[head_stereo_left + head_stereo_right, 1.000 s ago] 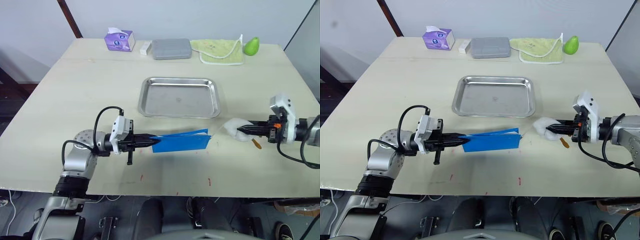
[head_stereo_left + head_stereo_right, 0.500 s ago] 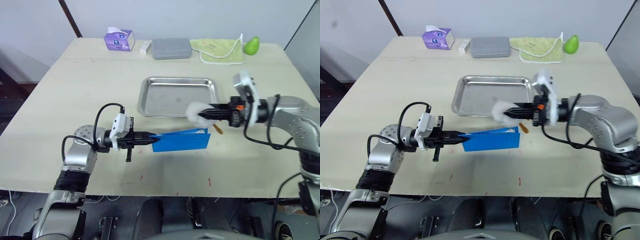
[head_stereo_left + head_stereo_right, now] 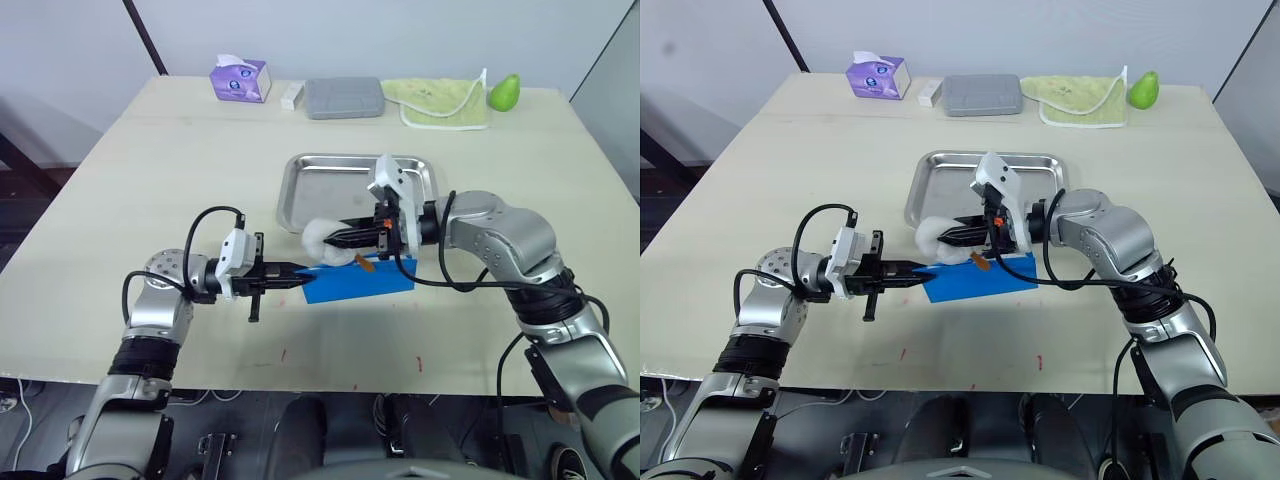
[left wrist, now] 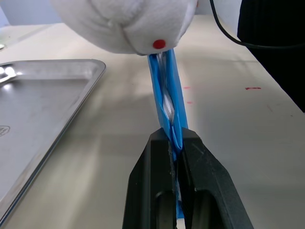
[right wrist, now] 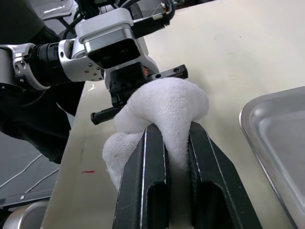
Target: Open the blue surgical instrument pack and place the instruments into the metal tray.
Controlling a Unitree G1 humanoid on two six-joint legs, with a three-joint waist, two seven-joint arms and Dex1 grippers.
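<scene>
My left end effector (image 3: 298, 269) is clamped on the left edge of the pack (image 3: 362, 282), held up above the worktop (image 3: 180, 160) just before the tray (image 3: 300, 190), while my right end effector (image 3: 330, 240) grips a white plush thing over it.

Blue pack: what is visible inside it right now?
Through the blue pack's slight gap, a sliver of white lining shows. Any instruments are hidden; the white plush thing covers its far end.
</scene>
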